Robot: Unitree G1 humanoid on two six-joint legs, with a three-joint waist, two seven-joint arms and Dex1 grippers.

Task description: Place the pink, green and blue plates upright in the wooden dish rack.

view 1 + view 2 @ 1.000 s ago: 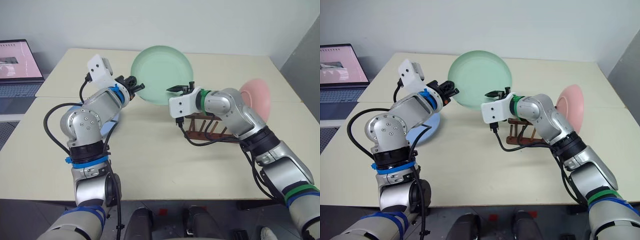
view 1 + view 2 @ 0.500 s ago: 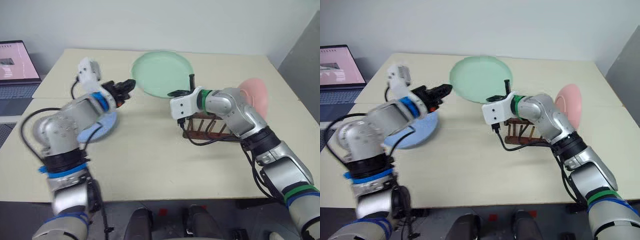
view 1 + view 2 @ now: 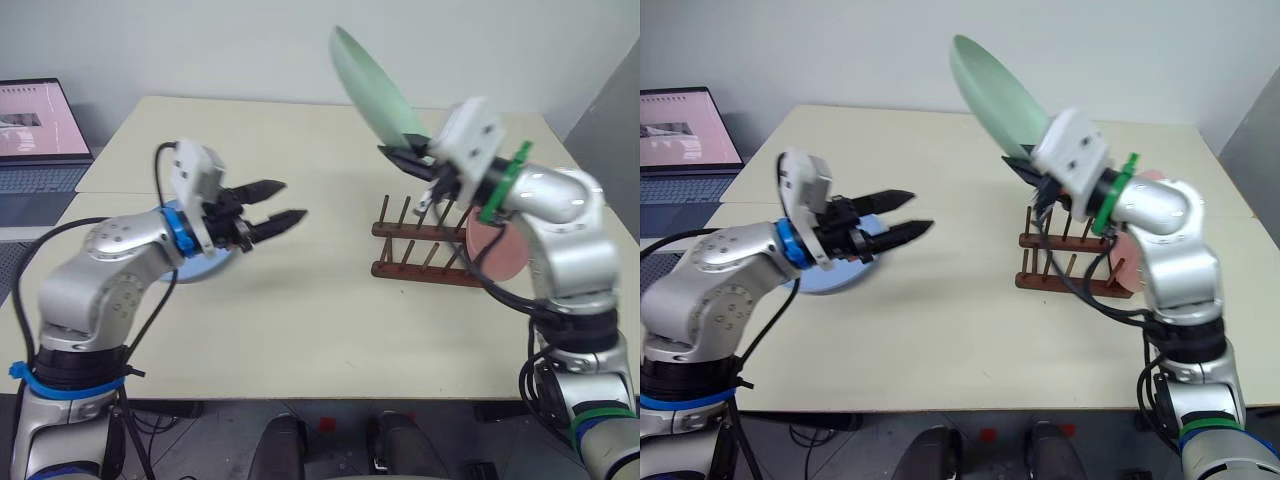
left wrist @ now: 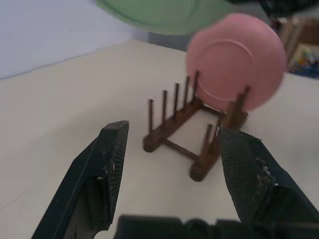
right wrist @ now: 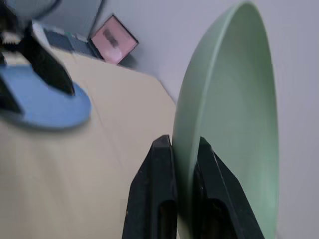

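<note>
My right gripper (image 3: 407, 158) is shut on the lower rim of the green plate (image 3: 372, 85), holding it tilted on edge in the air above the wooden dish rack (image 3: 425, 250). In the right wrist view its fingers (image 5: 162, 199) pinch that rim. The pink plate (image 4: 234, 59) stands upright at the rack's right end, partly hidden by my right arm in the eye views. The blue plate (image 3: 830, 275) lies flat on the table on the left, under my left forearm. My left gripper (image 3: 292, 200) is open and empty, pointing toward the rack from the left.
An open laptop (image 3: 35, 130) sits on a lower surface past the table's left edge. A seam in the table top (image 3: 320, 195) runs from left to right behind the rack. A grey wall stands behind the table.
My left gripper let go of the green plate's rim, opened and drew back toward the blue plate. My right gripper closed on the green plate, lifted it and turned it on edge over the rack.
</note>
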